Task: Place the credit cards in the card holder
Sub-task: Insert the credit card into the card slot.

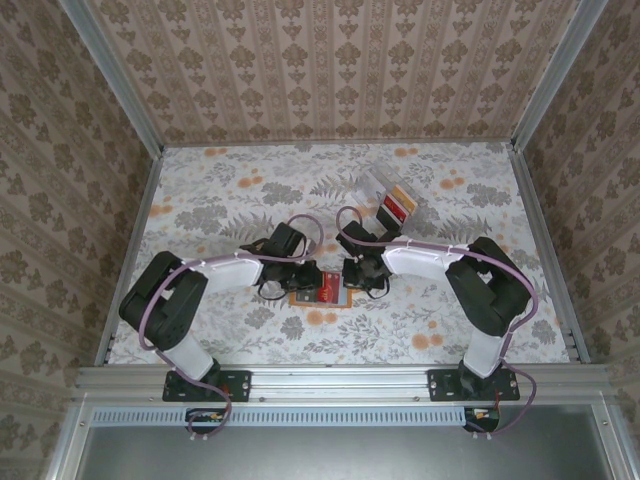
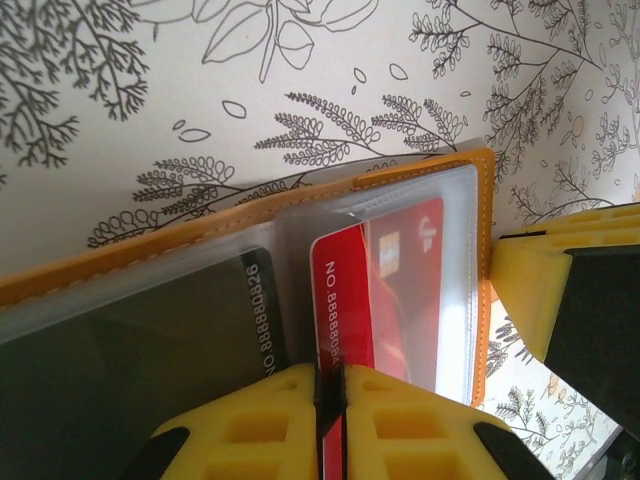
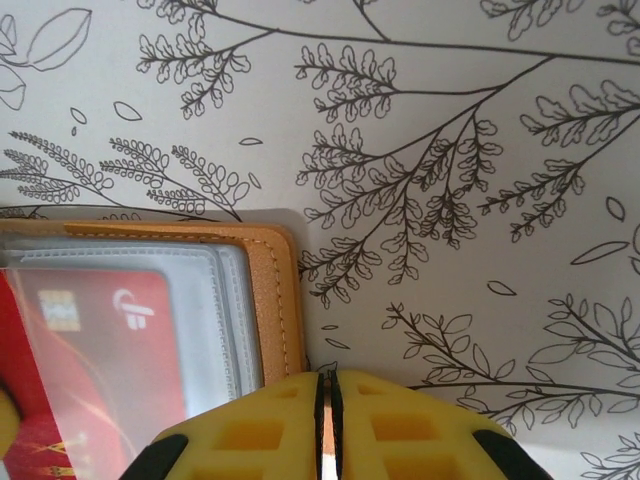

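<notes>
Lying open, the card holder [image 1: 300, 298] stretches left-right; red card [image 1: 330, 287] inside.

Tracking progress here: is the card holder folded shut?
No, the card holder lies open, a red card and a dark card showing inside it.

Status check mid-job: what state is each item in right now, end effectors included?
card holder: open, lying flat.
red card: partly inside a clear slot, near end under the left fingertips.
dark card: under the neighbouring clear sleeve.
left end effector: starting to open over the red card.
right end effector: shut, apparently on the card holder's edge.
clear box: far side, holding cards.
</notes>
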Motion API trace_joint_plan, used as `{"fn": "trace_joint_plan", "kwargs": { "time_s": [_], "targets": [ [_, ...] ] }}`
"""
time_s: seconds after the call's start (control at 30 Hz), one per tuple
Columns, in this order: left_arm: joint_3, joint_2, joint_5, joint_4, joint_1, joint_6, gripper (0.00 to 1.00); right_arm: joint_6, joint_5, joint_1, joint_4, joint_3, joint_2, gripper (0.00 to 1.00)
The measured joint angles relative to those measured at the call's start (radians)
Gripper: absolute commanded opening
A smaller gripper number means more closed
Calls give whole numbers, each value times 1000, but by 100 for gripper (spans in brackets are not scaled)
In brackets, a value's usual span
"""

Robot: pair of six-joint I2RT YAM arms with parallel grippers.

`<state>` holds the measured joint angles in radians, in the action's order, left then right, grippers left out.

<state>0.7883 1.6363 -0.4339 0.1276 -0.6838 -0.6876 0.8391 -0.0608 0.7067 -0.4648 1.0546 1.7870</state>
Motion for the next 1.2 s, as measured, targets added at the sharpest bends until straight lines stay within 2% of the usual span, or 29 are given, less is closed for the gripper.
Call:
{"fn": "trace_joint_plan", "kwargs": {
  "time_s": [0.33,0.83,1.1,1.2],
  "targets": [
    [10,20,-10,-8,-23,-30,16,14,-8,0,26,-10,0,13],
    [-24,35,-33,-111,-22,-200,20,55,-8,0,40,-21,-5,12],
    [-25,-1,-5,-86,-23,-191,39,58,-10,1,47,-22,-6,13],
    [-25,-46,29,-40,-22,-171,41,59,-17,1,51,-22,-6,16]
  ]
}}
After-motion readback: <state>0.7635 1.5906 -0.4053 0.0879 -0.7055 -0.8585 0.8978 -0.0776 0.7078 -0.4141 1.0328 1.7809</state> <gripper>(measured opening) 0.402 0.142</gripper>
